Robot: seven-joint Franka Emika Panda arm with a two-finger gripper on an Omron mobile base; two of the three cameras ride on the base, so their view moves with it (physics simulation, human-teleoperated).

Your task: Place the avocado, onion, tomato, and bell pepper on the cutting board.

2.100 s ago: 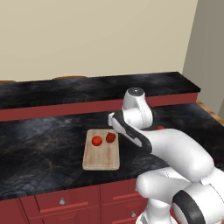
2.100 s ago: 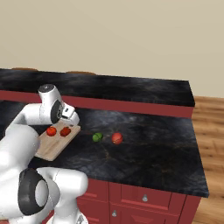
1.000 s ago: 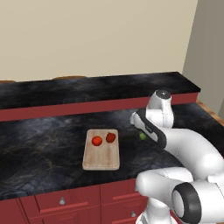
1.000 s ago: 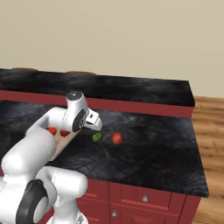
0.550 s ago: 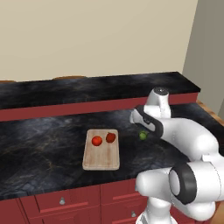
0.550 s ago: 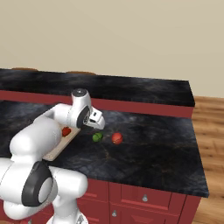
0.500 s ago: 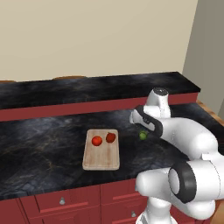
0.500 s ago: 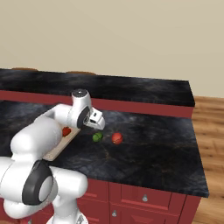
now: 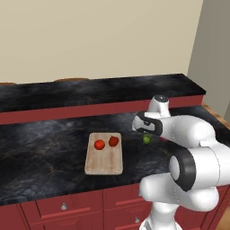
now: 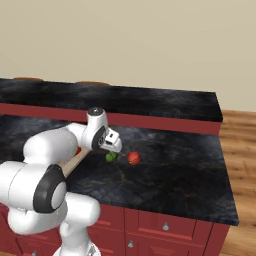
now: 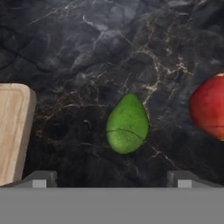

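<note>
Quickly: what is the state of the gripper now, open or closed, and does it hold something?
Gripper: open, holding nothing, above the avocado on the counter.

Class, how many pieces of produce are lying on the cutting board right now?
2: the tomato and the bell pepper, side by side near the cutting board's far end. The avocado lies off it, on the counter.

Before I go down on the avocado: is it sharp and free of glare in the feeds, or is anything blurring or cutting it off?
Hand view: avocado whole, slightly soft, no glare; onion cut by the edge. Left base view: avocado small, partly behind the arm. Right base view: flat even light, avocado just below the hand.
</note>
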